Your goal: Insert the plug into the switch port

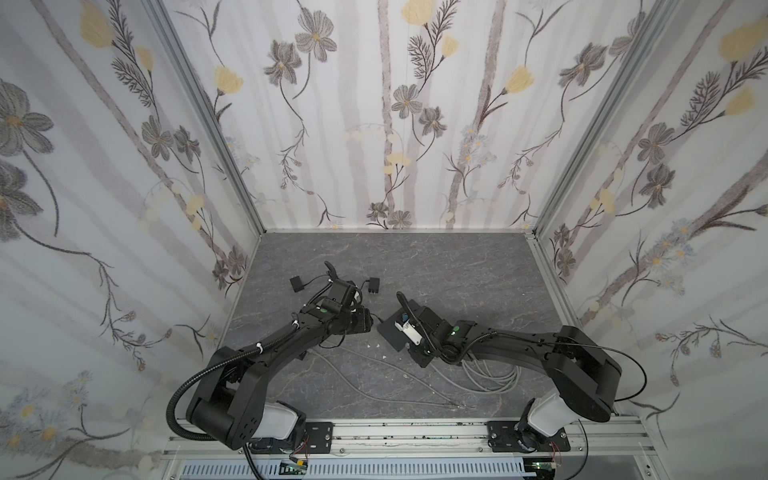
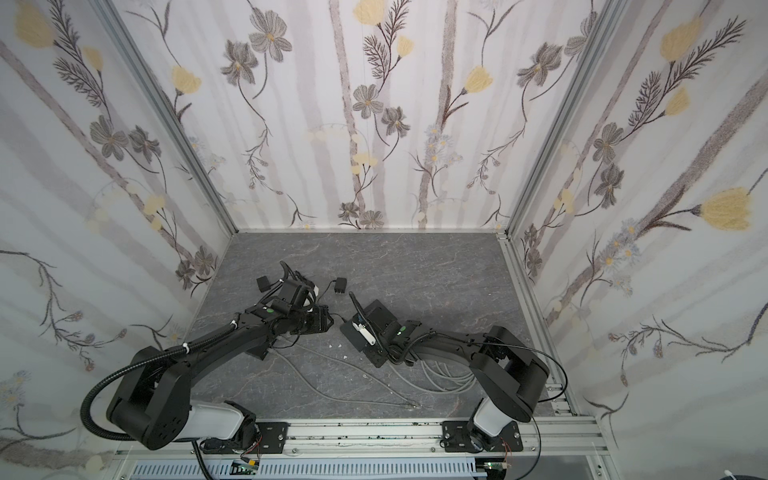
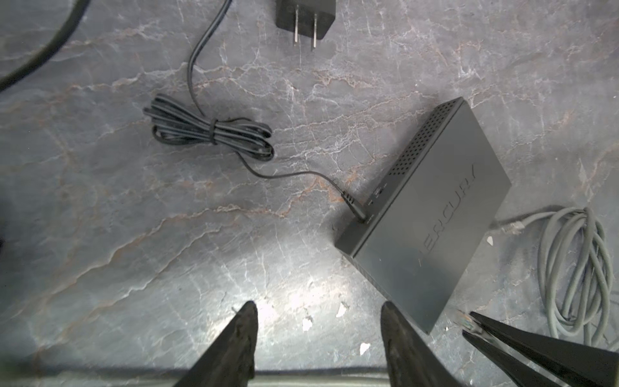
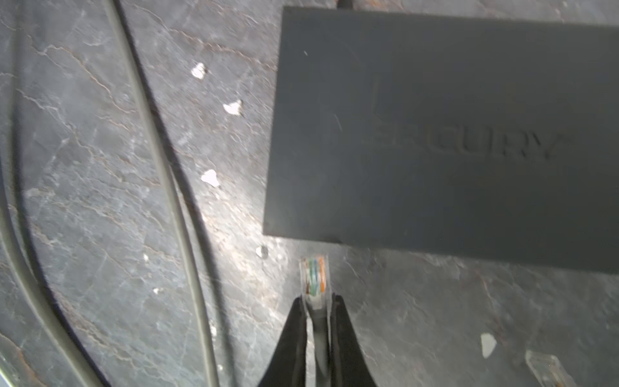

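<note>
Right wrist view shows the right gripper (image 4: 318,299) pinched shut on the plug (image 4: 314,274), which points straight ahead of it, just short of the near edge of the switch (image 4: 435,134); alignment seems in hand, and next comes a level push into a port hidden here, while the left gripper (image 3: 319,305) hangs open and empty.

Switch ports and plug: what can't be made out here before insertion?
- The switch shows only its lid in the right wrist view. In the left wrist view its port face is turned out of sight.
- The plug: no latch tab shows in the right wrist view.
- In both top views the right arm hides the plug.
- The spare connector is blurred and cut off by the frame edge.
</note>
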Action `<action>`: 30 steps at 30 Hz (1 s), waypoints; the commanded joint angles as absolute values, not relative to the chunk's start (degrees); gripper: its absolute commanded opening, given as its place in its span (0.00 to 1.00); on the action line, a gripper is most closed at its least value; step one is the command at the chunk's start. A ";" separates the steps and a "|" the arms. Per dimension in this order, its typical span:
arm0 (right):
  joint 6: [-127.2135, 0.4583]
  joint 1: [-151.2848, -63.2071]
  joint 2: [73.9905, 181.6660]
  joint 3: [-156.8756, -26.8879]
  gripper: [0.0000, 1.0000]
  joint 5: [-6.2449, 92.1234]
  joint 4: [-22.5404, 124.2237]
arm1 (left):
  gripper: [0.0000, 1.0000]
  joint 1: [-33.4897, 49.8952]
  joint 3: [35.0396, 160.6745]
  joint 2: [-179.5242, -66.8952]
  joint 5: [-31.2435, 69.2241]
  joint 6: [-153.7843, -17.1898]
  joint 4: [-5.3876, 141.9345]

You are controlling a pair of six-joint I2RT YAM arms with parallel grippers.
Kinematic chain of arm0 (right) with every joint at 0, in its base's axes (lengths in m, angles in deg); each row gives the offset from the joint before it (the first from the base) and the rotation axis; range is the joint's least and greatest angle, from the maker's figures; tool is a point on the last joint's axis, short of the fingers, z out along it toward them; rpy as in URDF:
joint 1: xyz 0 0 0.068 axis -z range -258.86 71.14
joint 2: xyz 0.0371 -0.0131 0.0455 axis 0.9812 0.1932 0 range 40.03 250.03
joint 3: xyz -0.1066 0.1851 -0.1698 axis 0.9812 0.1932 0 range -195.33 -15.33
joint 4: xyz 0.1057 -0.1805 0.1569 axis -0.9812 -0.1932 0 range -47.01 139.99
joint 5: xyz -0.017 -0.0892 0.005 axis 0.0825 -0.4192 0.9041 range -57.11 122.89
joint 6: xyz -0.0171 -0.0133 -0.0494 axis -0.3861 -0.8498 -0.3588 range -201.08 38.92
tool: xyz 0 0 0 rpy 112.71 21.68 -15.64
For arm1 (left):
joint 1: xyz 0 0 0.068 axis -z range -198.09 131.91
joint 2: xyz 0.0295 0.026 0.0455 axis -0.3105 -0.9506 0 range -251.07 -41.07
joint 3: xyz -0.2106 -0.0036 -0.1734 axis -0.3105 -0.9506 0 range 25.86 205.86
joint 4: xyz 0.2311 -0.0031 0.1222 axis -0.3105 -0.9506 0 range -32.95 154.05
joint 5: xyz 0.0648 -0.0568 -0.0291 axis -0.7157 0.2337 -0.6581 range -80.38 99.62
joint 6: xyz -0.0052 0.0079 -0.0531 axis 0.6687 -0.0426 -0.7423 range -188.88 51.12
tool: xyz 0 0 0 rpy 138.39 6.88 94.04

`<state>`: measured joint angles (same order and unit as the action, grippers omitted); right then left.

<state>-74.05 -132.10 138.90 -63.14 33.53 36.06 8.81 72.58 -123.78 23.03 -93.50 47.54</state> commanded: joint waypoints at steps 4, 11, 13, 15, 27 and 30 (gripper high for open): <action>-68.65 -131.69 135.67 -55.64 0.07 34.90 47.23 | 0.60 8.86 80.37 -133.70 29.64 -92.62 50.60; -69.19 -131.69 139.31 -55.79 0.03 33.90 50.58 | 0.61 8.90 84.41 -139.82 31.49 -91.82 48.81; -69.62 -131.72 140.68 -56.38 0.02 34.02 51.26 | 0.62 8.90 85.17 -141.62 31.84 -91.81 48.43; -69.90 -131.69 141.93 -57.10 0.02 34.16 51.53 | 0.62 8.87 85.90 -143.35 32.22 -92.00 48.23; -70.79 -131.73 143.74 -57.25 0.01 34.40 52.56 | 0.62 9.46 86.61 -145.55 33.28 -91.93 48.20; -70.57 -131.73 143.57 -56.95 0.01 33.96 52.90 | 0.61 9.90 86.46 -145.54 33.06 -91.96 47.77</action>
